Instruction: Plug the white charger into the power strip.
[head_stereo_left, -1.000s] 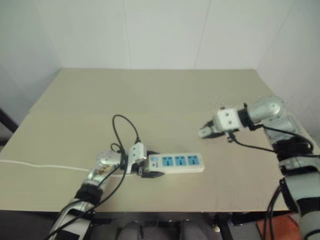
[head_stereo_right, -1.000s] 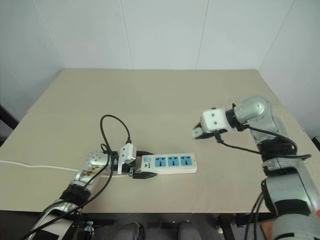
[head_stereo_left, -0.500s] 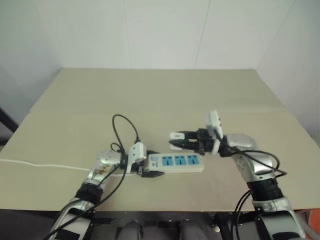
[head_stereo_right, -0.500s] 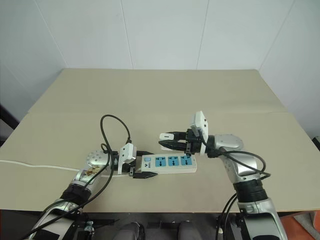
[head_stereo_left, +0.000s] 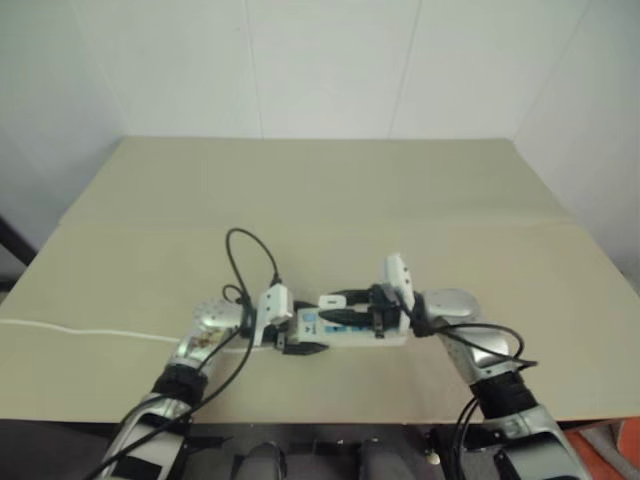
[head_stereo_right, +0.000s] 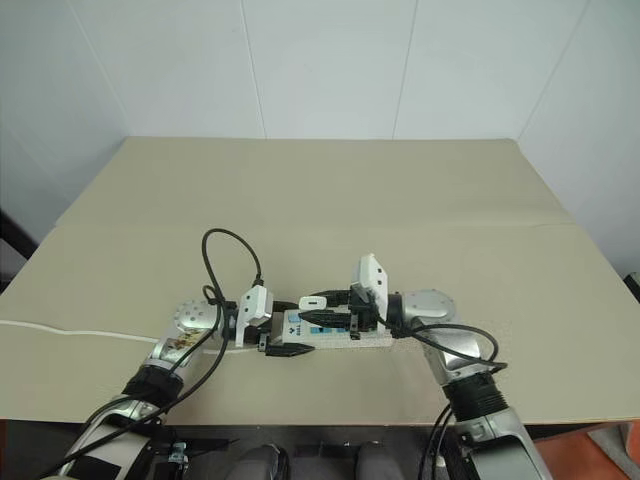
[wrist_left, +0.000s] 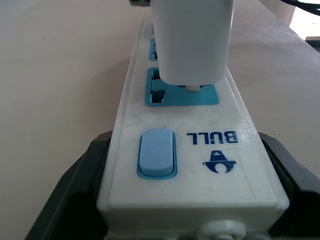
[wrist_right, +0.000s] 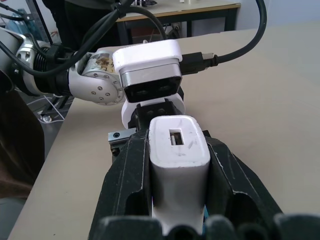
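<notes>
**Operator A:** Two steps are complete as far as we can judge: the white charger (wrist_right: 178, 150) is picked up, and the power strip (wrist_left: 192, 145) is secured on the desk (head_stereo_right: 330, 190). Insertion is not complete.

**Operator B:** Confirmed. We read the left gripper (head_stereo_right: 278, 331) as clamped on the switch end of the strip; in the left wrist view its black fingers (wrist_left: 75, 187) press both sides of the strip body. The right gripper (head_stereo_right: 325, 312) is closed on the charger, one finger on each flank.

**Operator A:** Where does the charger sit relative to the sockets?

**Operator B:** It stands upright directly over the first blue socket (wrist_left: 182, 92), the one next to the blue switch (wrist_left: 156, 152). A prong tip shows at the socket face, and a gap shows between the charger's underside and the blue face, so we judge it unseated.

**Operator A:** Remaining work?

**Operator B:** We judge that the charger must be pressed straight down until it sits flush, with the strip held steady. A tilted push could jam the prongs.
</notes>
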